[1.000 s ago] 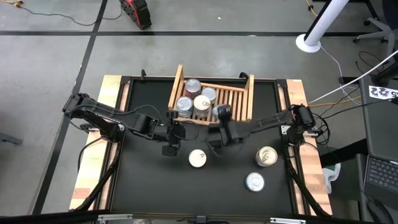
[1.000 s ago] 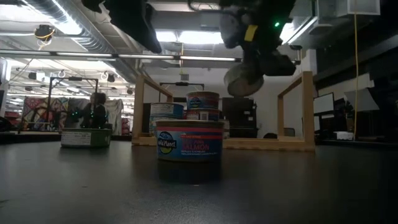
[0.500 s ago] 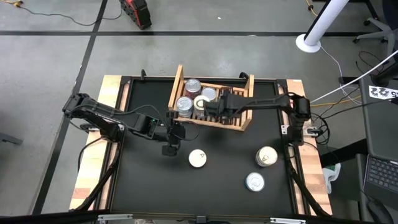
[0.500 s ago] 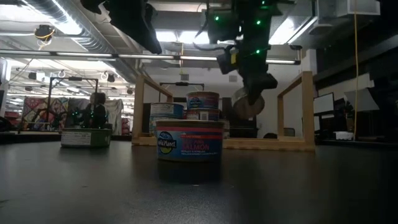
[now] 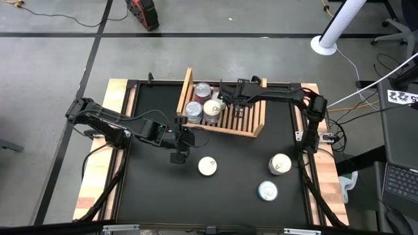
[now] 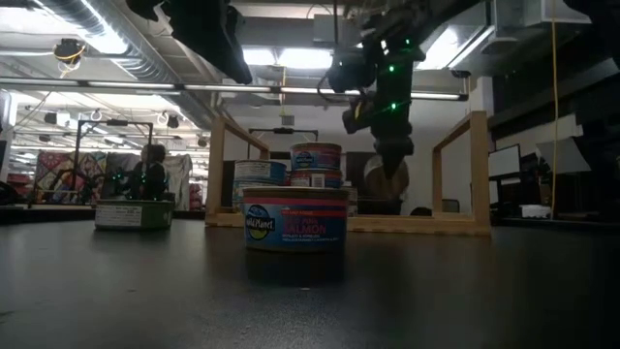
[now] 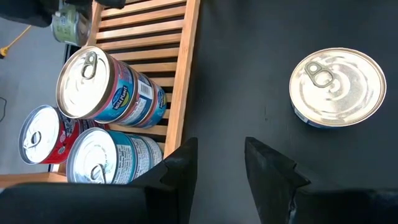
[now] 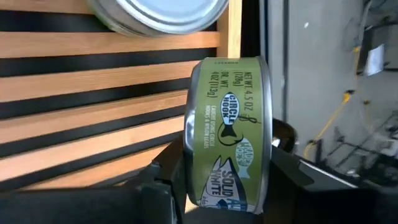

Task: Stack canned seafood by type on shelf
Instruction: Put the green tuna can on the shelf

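Your black counter (image 5: 157,196) carries the wooden shelf (image 5: 259,104) at its far edge. The right arm reaches across the shelf; its right hand (image 8: 227,180) is clamped on a green-labelled tin (image 8: 229,130), held on edge above the slats, though from overhead the tin is hidden under the arm. The left hand (image 7: 217,163) hovers over bare counter just in front of the shelf, fingers parted and empty. Stacked tins (image 5: 204,103) fill the shelf's left part. Three loose tins (image 5: 208,166) sit on the open near counter.
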Robot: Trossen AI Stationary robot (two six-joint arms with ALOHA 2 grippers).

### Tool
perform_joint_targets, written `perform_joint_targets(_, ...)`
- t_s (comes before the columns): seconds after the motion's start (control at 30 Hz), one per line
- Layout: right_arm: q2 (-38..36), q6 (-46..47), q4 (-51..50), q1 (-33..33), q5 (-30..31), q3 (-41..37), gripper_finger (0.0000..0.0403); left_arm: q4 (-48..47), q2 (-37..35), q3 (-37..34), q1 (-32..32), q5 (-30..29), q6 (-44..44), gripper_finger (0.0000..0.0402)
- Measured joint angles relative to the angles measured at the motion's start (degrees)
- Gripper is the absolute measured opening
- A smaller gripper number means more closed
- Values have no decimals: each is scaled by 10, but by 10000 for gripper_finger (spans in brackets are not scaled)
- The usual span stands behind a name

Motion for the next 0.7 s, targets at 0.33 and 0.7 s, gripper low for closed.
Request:
perform_joint_targets(0.33,0,-25,99,-26,-15,-54,136,1,0,0,0,0,0,127)
perform_joint_targets(0.7,0,-39,139,-26,-28,-102,136,2,0,0,0,0,0,127)
